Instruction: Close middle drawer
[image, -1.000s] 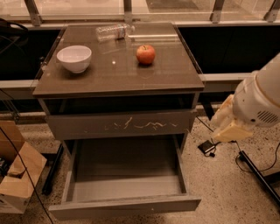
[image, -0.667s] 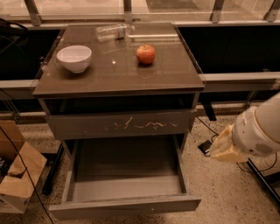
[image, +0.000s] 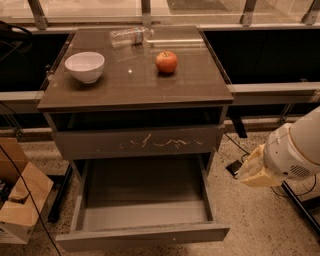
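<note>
The middle drawer (image: 143, 234) is pulled far out from the cabinet's lower part, at the bottom centre of the camera view. Its flat grey-brown front is plain, and its smooth grey tray (image: 145, 192) holds nothing. Above it sits a drawer front with pale scratch marks (image: 140, 143), pushed in. My gripper (image: 254, 170), pale cream on a white arm, hangs to the right of the open drawer at about the height of its tray. It is apart from the drawer and touches nothing.
On the cabinet top (image: 125, 85) stand a white bowl (image: 85, 66), a red apple (image: 166, 62) and a lying clear bottle (image: 129, 36). A cardboard box (image: 20, 200) sits on the floor at left. A small black object (image: 233, 167) and cables lie by the gripper.
My arm has dropped lower and a little to the left, from beside the scratched drawer down to the level of the open drawer. The drawer has not moved.
</note>
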